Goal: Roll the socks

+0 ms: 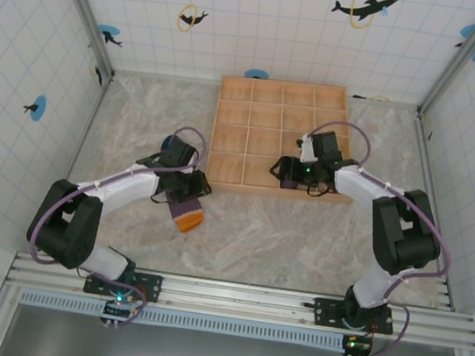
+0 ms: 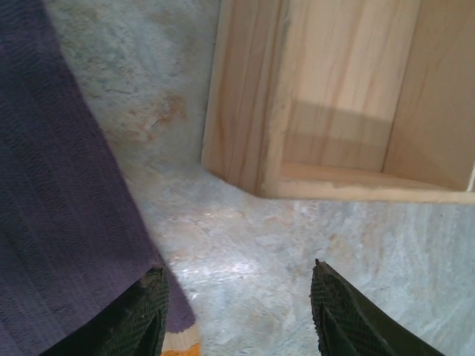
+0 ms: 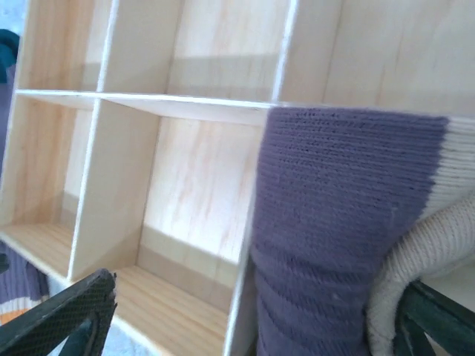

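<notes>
Marble-look tabletop (image 1: 299, 240): purple, orange-cuffed knit sock (image 1: 188, 215) lay under my L gripper (image 2: 237, 297).
Cuff end nearest me; L jaws parted, R gripper (image 3: 256, 297) gaped, farther off.

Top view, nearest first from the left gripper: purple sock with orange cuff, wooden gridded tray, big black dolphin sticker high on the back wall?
From the left gripper:
1. Purple sock with orange cuff, right beside it, on the near side.
2. Wooden gridded tray, its near-left corner just to the right.
3. Big black dolphin sticker, back wall, far right.
</notes>
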You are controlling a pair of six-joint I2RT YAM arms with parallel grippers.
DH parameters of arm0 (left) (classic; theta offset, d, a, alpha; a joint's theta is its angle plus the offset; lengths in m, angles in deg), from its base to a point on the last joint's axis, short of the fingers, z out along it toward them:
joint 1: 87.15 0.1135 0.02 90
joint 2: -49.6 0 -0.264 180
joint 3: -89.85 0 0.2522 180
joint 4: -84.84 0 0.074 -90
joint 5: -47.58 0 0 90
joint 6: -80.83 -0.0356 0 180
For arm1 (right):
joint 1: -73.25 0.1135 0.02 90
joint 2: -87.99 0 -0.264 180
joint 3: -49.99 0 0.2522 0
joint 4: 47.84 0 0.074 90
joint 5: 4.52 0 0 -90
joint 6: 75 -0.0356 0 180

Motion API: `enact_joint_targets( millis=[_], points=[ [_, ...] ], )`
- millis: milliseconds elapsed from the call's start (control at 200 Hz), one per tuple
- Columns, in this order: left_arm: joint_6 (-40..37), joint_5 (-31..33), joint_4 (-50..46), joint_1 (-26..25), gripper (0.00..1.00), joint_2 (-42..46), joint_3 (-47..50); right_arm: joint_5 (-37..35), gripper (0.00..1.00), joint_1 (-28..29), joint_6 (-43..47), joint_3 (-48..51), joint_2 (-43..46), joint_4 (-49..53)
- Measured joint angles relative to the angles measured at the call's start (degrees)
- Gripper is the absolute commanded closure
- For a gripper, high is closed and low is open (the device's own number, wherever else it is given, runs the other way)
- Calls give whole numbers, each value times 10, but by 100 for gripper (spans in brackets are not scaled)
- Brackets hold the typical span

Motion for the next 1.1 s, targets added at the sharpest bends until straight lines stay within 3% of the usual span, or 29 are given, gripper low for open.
enact_joint_targets(
  millis=[335, 686, 851, 1101],
  points=[
    [-5, -1, 0, 1, 49, 7, 50, -31, 6, 54, 16, 6, 78, 20],
    [-5, 9, -16, 1, 49, 29, 57, -86, 12, 39, 16, 50, 99, 18],
    [-5, 10, -17, 1, 49, 29, 57, -113, 24, 34, 13, 50, 79, 3],
    [-5, 10, -17, 1, 49, 29, 57, -145, 51, 39, 2, 36, 9, -15]
  ],
)
